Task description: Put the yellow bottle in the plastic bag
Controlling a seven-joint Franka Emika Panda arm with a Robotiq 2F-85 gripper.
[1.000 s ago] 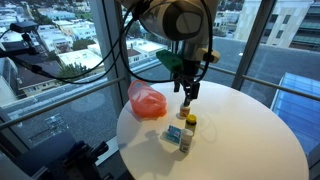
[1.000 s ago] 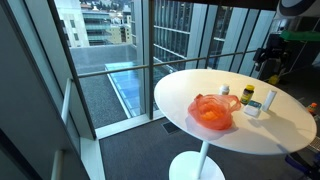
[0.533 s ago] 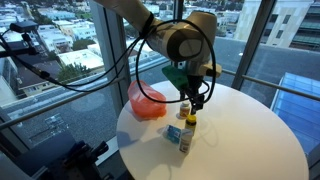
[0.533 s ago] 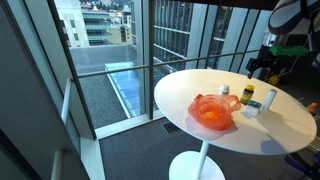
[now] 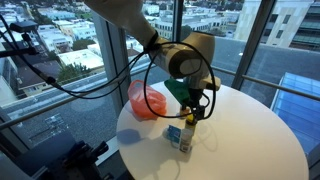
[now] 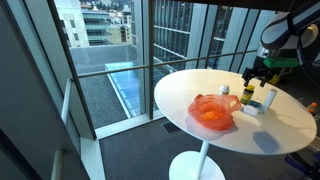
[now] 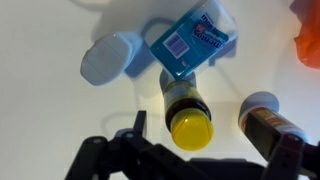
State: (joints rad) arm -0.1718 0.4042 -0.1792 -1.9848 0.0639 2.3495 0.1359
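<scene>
The yellow bottle [image 7: 190, 118] is a dark bottle with a yellow cap, standing upright on the round white table [image 5: 250, 140]. In the wrist view it sits between my open fingers, closer to the left one. My gripper [image 7: 213, 140] is open and has come down around the bottle's top; it also shows in both exterior views [image 5: 190, 108] [image 6: 258, 75]. The orange plastic bag [image 5: 147, 100] lies on the table beside the bottles. It also shows in an exterior view [image 6: 212, 112] and at the top right edge of the wrist view [image 7: 308, 35].
A blue box [image 7: 193, 40] stands just beyond the yellow bottle, with a white-capped bottle [image 7: 110, 58] beside it. A grey-capped bottle [image 7: 265, 115] stands close by my right finger. Glass walls surround the table's far side.
My gripper has come down from above the bottles to the level of the yellow bottle's top, still open. The bottles and the bag have not moved.
</scene>
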